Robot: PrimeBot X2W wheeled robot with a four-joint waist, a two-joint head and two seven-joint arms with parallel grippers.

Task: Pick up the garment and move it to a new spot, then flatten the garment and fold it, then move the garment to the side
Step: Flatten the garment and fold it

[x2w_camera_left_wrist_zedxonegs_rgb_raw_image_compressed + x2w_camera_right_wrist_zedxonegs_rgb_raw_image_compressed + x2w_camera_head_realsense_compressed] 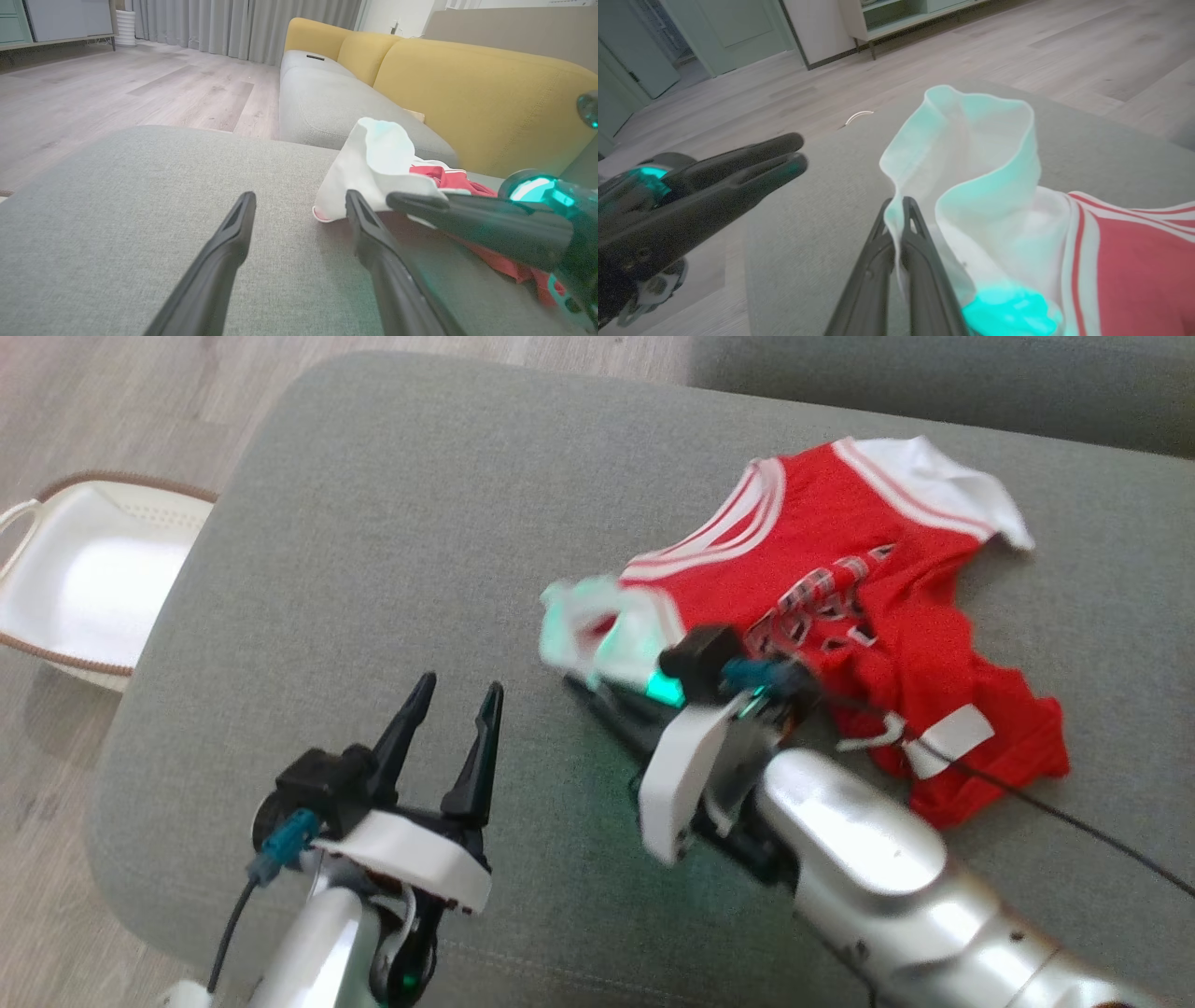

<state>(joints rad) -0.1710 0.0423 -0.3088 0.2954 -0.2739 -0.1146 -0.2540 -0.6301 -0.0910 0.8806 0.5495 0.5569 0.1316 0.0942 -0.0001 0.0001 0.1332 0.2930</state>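
A red garment (840, 579) with white sleeves and white striped trim lies rumpled on the right half of a grey cushion (392, 523). My right gripper (574, 686) is shut on the edge of the garment's near white sleeve (985, 186), which stands lifted and curled above the cushion in the right wrist view, the fingers (920, 252) pinching the fabric. In the left wrist view the same sleeve (373, 158) rises beside the right gripper's finger (420, 203). My left gripper (462, 686) hovers open over bare cushion to the left of the sleeve, holding nothing (300, 196).
A white basket (84, 579) with a brown rim stands on the wood floor left of the cushion. A grey sofa seat (327, 102) with a yellow backrest (467, 93) lies beyond. A black cable (1027, 798) runs over the garment's lower right.
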